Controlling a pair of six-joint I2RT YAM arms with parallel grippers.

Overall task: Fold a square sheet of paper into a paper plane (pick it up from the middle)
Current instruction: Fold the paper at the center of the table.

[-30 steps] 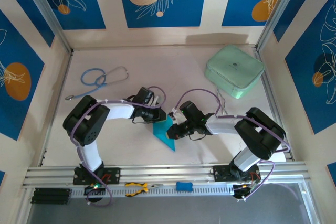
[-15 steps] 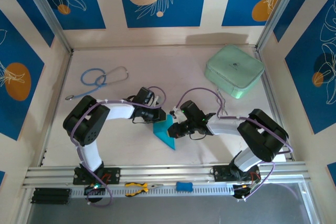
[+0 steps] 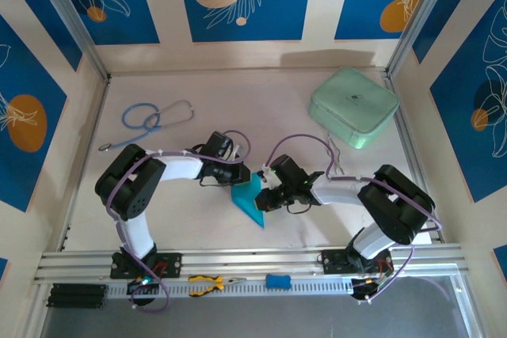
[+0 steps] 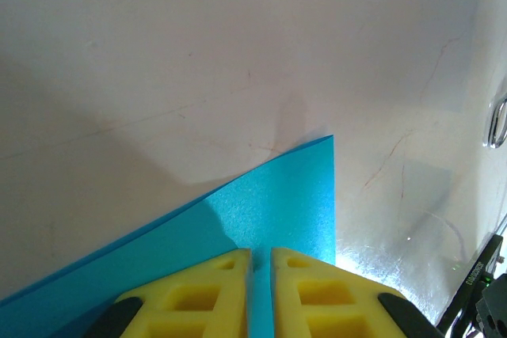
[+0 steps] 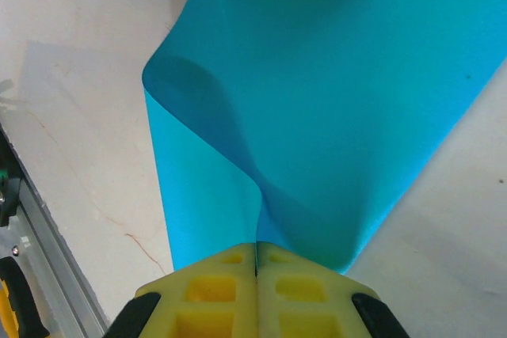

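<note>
The square sheet of paper [image 3: 251, 200] lies as a cyan-blue triangle on the table between the two arms. My left gripper [image 3: 246, 177] is at the sheet's far edge. In the left wrist view its yellow fingertips [image 4: 261, 251] rest on the flat paper [image 4: 277, 195], with a thin slit between them and nothing pinched. My right gripper [image 3: 267, 198] is at the sheet's right side. In the right wrist view it [image 5: 256, 244] is shut on an edge of the paper [image 5: 333, 100], which curls up from the pinch in a soft bulge.
A mint-green case [image 3: 353, 106] sits at the back right and a blue-tubed stethoscope [image 3: 150, 119] at the back left. Yellow pliers [image 3: 209, 282] and a small blue block [image 3: 277, 280] lie on the near rail [image 3: 253, 259].
The right arm has hardly moved, still holding the paper. The left arm has not moved.
</note>
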